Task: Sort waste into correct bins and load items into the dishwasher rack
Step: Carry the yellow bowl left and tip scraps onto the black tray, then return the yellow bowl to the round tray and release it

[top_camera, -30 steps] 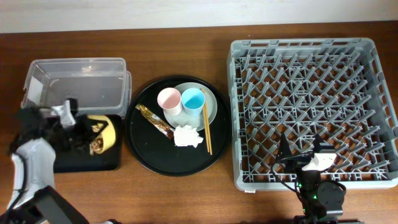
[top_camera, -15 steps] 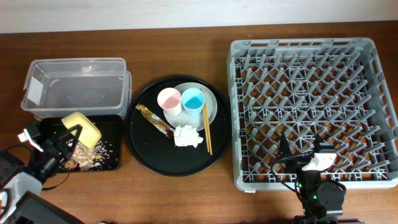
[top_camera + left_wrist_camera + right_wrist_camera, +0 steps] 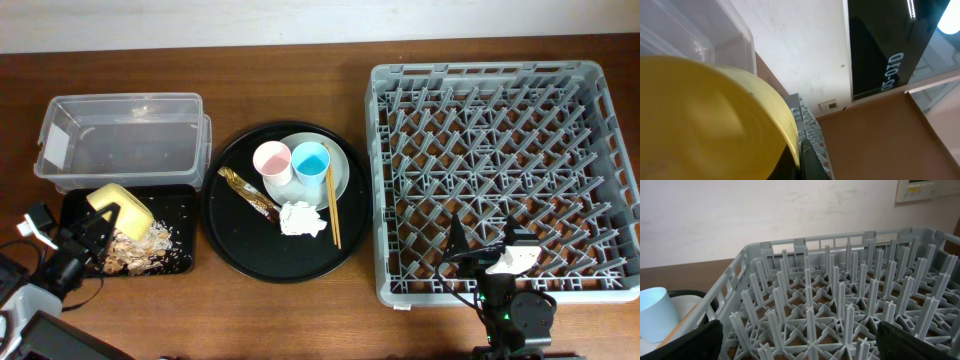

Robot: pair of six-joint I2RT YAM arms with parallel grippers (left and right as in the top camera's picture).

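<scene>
The left gripper [image 3: 100, 228], pinched tight on the rim of the bowl [image 3: 128, 203], held it tipped on edge over the black tray [image 3: 188, 265] at the table's eight o'clock, apparently so the scraps [image 3: 150, 245] would land there and not in the tub [image 3: 120, 140] at its twelve. The right gripper [image 3: 487, 255], jaws spread and empty, hovered at the six o'clock edge of the rack [image 3: 505, 75]. Pink cup [image 3: 271, 160], blue cup [image 3: 310, 160], plate [image 3: 343, 175], chopsticks [image 3: 332, 215], tissue [image 3: 302, 219] and wrapper [image 3: 250, 193] waited on the round tray [image 3: 240, 240] at centre.
</scene>
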